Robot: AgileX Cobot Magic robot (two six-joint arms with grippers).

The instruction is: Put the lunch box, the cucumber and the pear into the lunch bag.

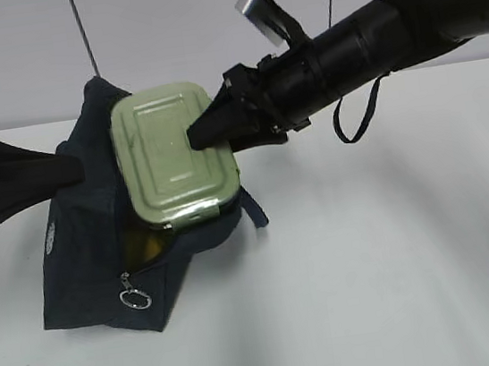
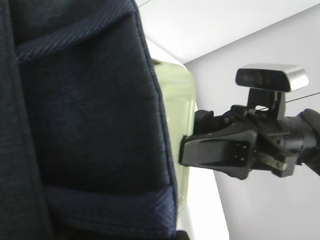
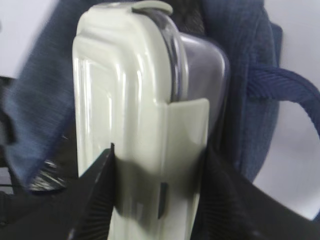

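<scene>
Holding lunch box [image 1: 173,152] in right hand [image 1: 192,139], half inside lunch bag [image 1: 90,275] | left hand [image 1: 76,172] clamped on bag edge | something yellow seen inside; cucumber not visible.

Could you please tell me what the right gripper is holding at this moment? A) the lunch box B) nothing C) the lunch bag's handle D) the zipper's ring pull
A: in the right wrist view the right gripper has a finger on each side of the lunch box, clamped across its lid and base, and the exterior view shows it holding the box over the lunch bag.
</scene>
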